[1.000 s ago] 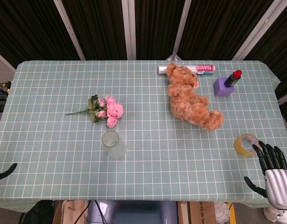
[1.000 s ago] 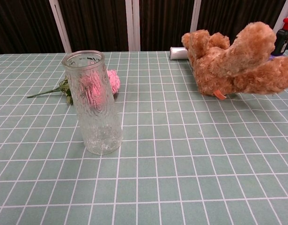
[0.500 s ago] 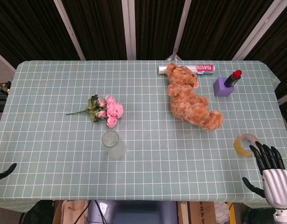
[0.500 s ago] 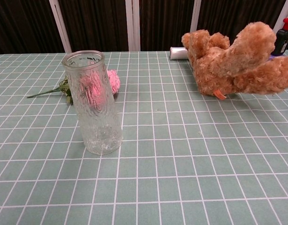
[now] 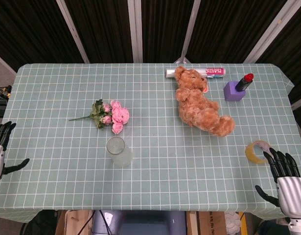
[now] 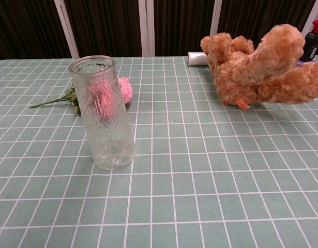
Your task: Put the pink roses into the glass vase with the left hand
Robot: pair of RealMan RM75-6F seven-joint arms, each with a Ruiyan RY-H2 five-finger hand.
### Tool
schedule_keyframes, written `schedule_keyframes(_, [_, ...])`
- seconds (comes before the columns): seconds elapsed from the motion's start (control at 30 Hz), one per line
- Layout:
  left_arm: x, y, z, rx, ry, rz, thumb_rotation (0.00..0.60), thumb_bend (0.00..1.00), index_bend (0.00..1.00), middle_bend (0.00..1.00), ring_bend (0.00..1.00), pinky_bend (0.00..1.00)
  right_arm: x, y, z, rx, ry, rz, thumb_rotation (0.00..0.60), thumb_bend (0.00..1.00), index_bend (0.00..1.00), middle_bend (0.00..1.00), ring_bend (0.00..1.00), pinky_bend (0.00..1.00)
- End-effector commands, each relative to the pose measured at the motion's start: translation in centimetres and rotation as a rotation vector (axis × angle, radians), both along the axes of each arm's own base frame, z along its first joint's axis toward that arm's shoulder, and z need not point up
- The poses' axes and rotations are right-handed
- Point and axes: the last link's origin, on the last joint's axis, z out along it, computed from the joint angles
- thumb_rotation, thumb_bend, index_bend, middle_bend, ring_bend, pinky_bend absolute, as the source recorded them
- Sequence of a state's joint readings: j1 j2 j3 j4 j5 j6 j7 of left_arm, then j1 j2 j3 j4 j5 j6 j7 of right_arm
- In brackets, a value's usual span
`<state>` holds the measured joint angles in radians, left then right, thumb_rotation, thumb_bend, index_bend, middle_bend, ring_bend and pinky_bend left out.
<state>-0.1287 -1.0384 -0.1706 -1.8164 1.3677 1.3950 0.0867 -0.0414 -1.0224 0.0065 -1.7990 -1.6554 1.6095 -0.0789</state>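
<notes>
The pink roses (image 5: pixel 113 117) lie on the table left of centre, green stem pointing left; in the chest view the roses (image 6: pixel 125 89) show partly behind the vase. The glass vase (image 5: pixel 118 151) stands upright and empty just in front of them, large in the chest view as the vase (image 6: pixel 102 113). My left hand (image 5: pixel 0 147) is at the table's left edge, far from the roses, fingers spread and holding nothing. My right hand (image 5: pixel 285 177) hovers at the front right corner, fingers apart and empty. Neither hand shows in the chest view.
A brown teddy bear (image 5: pixel 200 104) lies right of centre, with a tube (image 5: pixel 209 72) behind it. A purple block with a red-capped bottle (image 5: pixel 237 88) stands at the back right. A tape roll (image 5: pixel 257 151) lies beside my right hand.
My left hand has moved further into the head view at the left edge, showing its spread fingers. My right hand has stayed near the tape roll. Roses and vase are unmoved.
</notes>
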Motion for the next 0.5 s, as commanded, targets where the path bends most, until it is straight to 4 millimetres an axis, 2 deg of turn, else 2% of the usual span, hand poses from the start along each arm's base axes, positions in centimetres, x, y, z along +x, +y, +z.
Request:
schedule_keyframes(0.03, [2.3, 5.5, 0.4, -0.085, 0.036, -0.011, 0.6, 0.2, 0.07, 0.03, 0.0, 0.02, -0.1, 0.0, 0.0, 0.0, -0.001, -0.006, 0.6, 0.22, 0.08, 0.05, 0.0, 0.0])
schedule_keyframes(0.37, [6.3, 12.8, -3.0, -0.195, 0.104, -0.01, 0.6, 0.18, 0.06, 0.02, 0.0, 0.02, -0.4, -0.4, 0.0, -0.011, 0.015, -0.036, 0.6, 0.22, 0.08, 0.05, 0.0, 0.0])
schedule_keyframes(0.5, [8.2, 14.7, -5.0, -0.239, 0.121, -0.019, 0.6, 0.17, 0.06, 0.02, 0.0, 0.02, -0.6, -0.6, -0.1, -0.021, 0.027, -0.049, 0.6, 0.22, 0.08, 0.05, 0.0, 0.0])
